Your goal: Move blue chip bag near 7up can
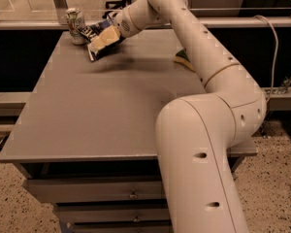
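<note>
The 7up can point(75, 25) stands upright at the table's far left corner, white and green with a silver rim. The blue chip bag point(91, 32) is dark and crumpled with white lettering, just right of the can and very close to it. My gripper point(106, 39) reaches in from the right over the far left of the table. Its beige fingers point(105, 40) are open at the bag and cover most of it. The bag rests on the tabletop, with a shadow under it.
The grey table point(97, 110) stands on a drawer cabinet. A green-and-yellow sponge point(184, 59) lies at the far right, partly behind my arm point(208, 144). A rail and glass wall run behind the table's far edge.
</note>
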Controlling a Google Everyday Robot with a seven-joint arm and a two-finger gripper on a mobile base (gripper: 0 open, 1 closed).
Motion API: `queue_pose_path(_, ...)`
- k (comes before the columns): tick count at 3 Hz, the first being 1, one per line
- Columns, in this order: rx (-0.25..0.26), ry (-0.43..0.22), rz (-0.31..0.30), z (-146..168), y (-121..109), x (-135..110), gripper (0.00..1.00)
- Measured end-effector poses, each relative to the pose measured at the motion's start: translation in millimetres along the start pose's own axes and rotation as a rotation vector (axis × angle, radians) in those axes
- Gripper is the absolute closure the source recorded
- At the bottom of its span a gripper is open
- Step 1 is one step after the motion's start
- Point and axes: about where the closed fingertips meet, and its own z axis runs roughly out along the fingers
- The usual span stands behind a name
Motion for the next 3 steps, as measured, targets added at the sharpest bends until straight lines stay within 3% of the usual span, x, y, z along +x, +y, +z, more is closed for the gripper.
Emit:
queue_pose_path(2,-0.05,0.026,0.012,-1.2,12.7,7.4,0.0)
queue_pose_path(3,-0.032,0.076,0.017,-17.9,11.3,19.9,0.0)
